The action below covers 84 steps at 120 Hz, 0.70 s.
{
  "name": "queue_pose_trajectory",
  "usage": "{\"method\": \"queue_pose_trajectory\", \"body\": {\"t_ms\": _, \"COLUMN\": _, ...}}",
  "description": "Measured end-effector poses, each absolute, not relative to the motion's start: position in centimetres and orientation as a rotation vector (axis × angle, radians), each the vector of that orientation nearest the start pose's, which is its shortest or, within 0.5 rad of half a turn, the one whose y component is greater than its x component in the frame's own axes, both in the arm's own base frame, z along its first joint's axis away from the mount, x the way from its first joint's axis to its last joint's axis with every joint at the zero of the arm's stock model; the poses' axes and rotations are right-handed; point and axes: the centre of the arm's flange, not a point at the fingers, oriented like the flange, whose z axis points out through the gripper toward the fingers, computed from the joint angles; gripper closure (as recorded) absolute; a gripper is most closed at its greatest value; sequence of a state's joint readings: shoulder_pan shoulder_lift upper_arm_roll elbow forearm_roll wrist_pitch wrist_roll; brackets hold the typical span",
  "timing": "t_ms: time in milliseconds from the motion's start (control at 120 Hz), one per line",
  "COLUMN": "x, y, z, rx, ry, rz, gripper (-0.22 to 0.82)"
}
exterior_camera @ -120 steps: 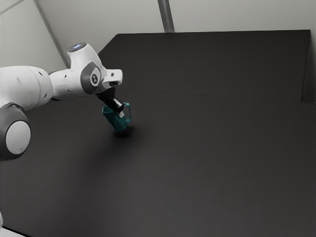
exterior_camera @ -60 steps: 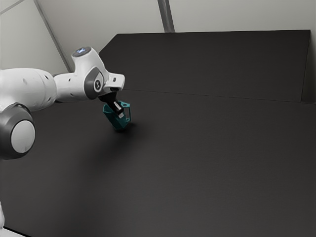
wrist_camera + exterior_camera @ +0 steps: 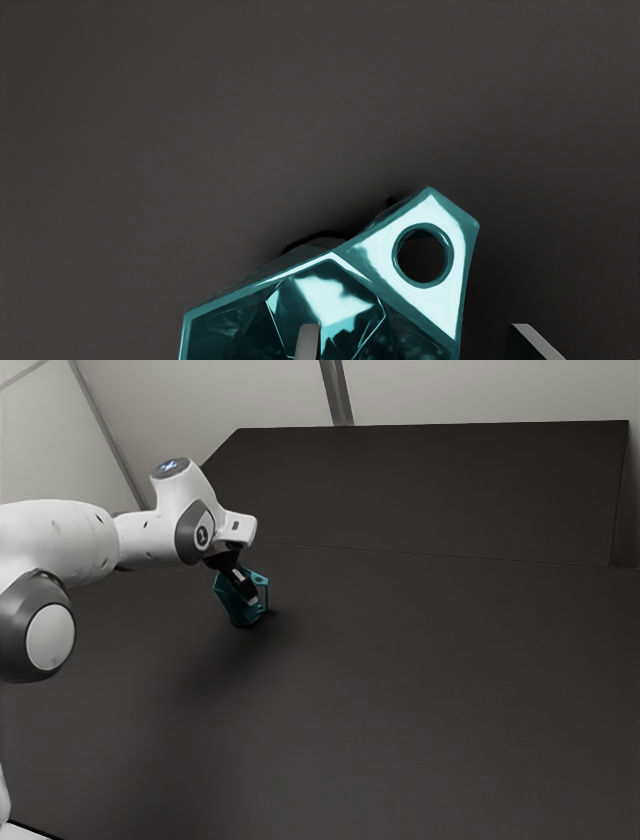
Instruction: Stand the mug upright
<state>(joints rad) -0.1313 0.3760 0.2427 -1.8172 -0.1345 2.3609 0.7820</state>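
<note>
The teal mug (image 3: 238, 609) is on the dark table under the hand, its opening upward and its handle toward the exterior view's right; its body looks slightly tilted, and full contact of the base with the table cannot be told. My gripper (image 3: 247, 598) is down at the mug, partly covering it. In the wrist view, the faceted mug (image 3: 330, 300) shows its inside and the holed top of its handle. There my gripper (image 3: 419, 342) stands open, one finger inside the mug's mouth and the other outside beyond the handle side, with a wide gap between them.
The dark table (image 3: 400, 690) stretches toward the exterior view's right and front. A pale wall (image 3: 480, 390) with a grey post stands behind the table's far edge.
My hand has moved down and slightly toward the exterior view's right. The mug has shifted slightly the same way and leans less than it did a second ago.
</note>
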Motion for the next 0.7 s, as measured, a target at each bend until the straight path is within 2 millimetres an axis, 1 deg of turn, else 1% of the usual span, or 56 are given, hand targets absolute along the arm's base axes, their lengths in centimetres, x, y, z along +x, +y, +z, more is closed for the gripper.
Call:
{"method": "queue_pose_trajectory", "body": {"t_ms": 92, "x": 65.4, "y": 5.8, "z": 36.6, "rx": -2.913, "ry": 0.932, "rz": -0.278, "gripper": 0.14}}
{"method": "queue_pose_trajectory", "body": {"t_ms": 192, "x": 65.2, "y": 5.7, "z": 37.4, "rx": -2.911, "ry": 0.938, "rz": -0.283, "gripper": 0.09}}
{"method": "queue_pose_trajectory", "body": {"t_ms": 308, "x": 64.3, "y": 5.4, "z": 39.5, "rx": -2.930, "ry": 0.925, "rz": -0.281, "gripper": 0.05}}
{"method": "queue_pose_trajectory", "body": {"t_ms": 392, "x": 63.0, "y": 5.5, "z": 41.7, "rx": -2.942, "ry": 0.909, "rz": -0.265, "gripper": 0.03}}
{"method": "queue_pose_trajectory", "body": {"t_ms": 575, "x": 60.8, "y": 6.0, "z": 45.7, "rx": -2.976, "ry": 0.853, "rz": -0.209, "gripper": 0.01}}
{"method": "queue_pose_trajectory", "body": {"t_ms": 642, "x": 59.9, "y": 6.1, "z": 47.4, "rx": -2.986, "ry": 0.828, "rz": -0.179, "gripper": 0.01}}
{"method": "queue_pose_trajectory", "body": {"t_ms": 700, "x": 58.9, "y": 6.0, "z": 49.3, "rx": -2.992, "ry": 0.804, "rz": -0.158, "gripper": 0.01}}
